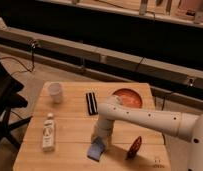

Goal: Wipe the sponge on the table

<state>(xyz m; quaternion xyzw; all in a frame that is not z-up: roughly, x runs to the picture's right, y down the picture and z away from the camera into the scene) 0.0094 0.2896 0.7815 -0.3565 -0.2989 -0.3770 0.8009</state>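
Observation:
The light-blue sponge [97, 149] lies flat near the front edge of the pale wooden table [70, 125], in the camera view. My gripper [101, 138] reaches straight down from the white arm and sits right at the sponge's far edge, hiding part of it. Beside it to the right, a dark red elongated object [134, 147] rests on the wood.
A white cup [55, 92] stands at the back left. A white tube [48, 132] lies at the front left, a black ridged bar [91, 103] in the middle back, an orange-red plate [128, 97] at the back right. A black chair [4, 102] stands left of the table.

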